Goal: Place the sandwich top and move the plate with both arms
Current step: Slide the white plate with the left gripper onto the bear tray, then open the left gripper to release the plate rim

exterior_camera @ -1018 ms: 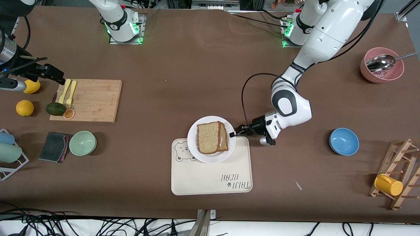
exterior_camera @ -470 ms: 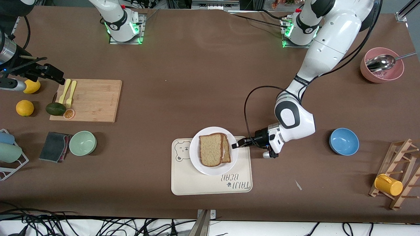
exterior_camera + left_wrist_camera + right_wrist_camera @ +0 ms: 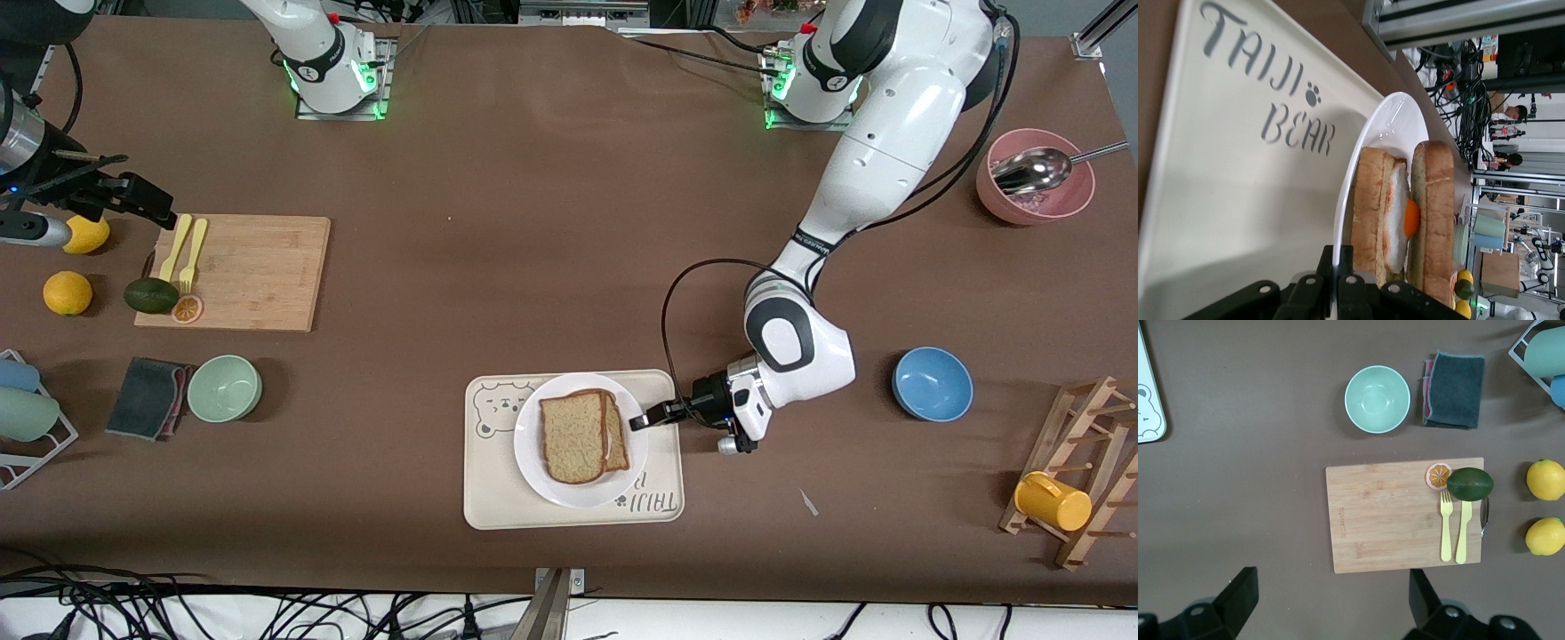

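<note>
The white plate (image 3: 532,444) lies on the cream bear-printed tray (image 3: 498,489). On it the sandwich top (image 3: 573,437), a speckled tan slice, sits on a fried egg (image 3: 1411,219) and a lower slice (image 3: 1368,213). It also shows in the left wrist view (image 3: 1435,213). My left gripper (image 3: 642,420) is shut on the plate's rim (image 3: 1358,180) on the side toward the left arm's end of the table, and it shows in the left wrist view (image 3: 1343,270). My right gripper (image 3: 147,203) waits open and empty, over the table beside the cutting board (image 3: 1405,513), and it shows in the right wrist view (image 3: 1331,593).
The cutting board (image 3: 249,271) carries a yellow fork, a yellow knife, an avocado (image 3: 149,295) and an orange slice. Two lemons, a green bowl (image 3: 224,388) and a dark cloth (image 3: 147,397) lie near it. A blue bowl (image 3: 932,383), a pink bowl with a spoon (image 3: 1036,187) and a mug rack (image 3: 1080,471) stand toward the left arm's end.
My left gripper has drawn the plate with the sandwich toward the front camera, so it now lies fully on the tray. The right arm has not moved.
</note>
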Tool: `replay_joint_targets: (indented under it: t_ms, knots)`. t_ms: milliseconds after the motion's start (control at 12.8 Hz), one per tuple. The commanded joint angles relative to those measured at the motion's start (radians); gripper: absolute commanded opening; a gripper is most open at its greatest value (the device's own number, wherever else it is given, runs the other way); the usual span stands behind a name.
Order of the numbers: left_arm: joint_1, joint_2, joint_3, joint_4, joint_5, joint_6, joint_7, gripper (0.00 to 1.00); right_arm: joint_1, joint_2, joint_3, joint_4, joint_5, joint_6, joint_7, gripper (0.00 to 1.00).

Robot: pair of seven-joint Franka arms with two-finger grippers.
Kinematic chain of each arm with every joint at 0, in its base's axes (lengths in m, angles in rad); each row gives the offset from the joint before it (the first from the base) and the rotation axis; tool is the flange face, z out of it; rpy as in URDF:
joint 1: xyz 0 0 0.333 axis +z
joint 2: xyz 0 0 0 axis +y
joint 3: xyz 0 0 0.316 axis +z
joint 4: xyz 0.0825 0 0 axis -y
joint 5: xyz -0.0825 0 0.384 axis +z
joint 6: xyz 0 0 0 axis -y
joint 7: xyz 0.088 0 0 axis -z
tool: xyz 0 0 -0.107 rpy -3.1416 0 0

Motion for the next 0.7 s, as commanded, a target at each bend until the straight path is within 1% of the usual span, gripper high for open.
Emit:
replay_joint_targets:
  t_ms: [0, 157, 313, 470, 548, 627]
  knots:
    - [-0.013, 0.037, 0.025, 0.074, 0.027, -0.016, -0.031, 0.0, -0.006, -0.008, 0.002, 0.008, 0.007, -0.016, -0.006, 1.0]
    - [-0.025, 0.042, 0.045, 0.076, 0.027, -0.016, -0.03, 0.0, -0.006, -0.008, 0.002, 0.006, 0.007, -0.016, -0.004, 1.0]
    - [-0.036, 0.065, 0.061, 0.107, 0.027, -0.016, -0.031, 0.0, -0.006, -0.008, -0.011, 0.005, 0.011, -0.001, 0.007, 1.0]
    - [-0.042, 0.068, 0.061, 0.105, 0.027, -0.014, -0.027, 0.0, -0.006, -0.01, -0.03, 0.005, 0.06, -0.003, 0.01, 1.0]
    - [-0.043, 0.069, 0.061, 0.105, 0.027, -0.014, -0.021, 0.09, -0.006, -0.011, -0.033, 0.005, 0.059, -0.003, 0.01, 1.0]
    - [-0.043, 0.073, 0.061, 0.105, 0.027, -0.013, -0.024, 0.21, -0.006, -0.01, -0.035, 0.006, 0.054, -0.001, 0.008, 1.0]
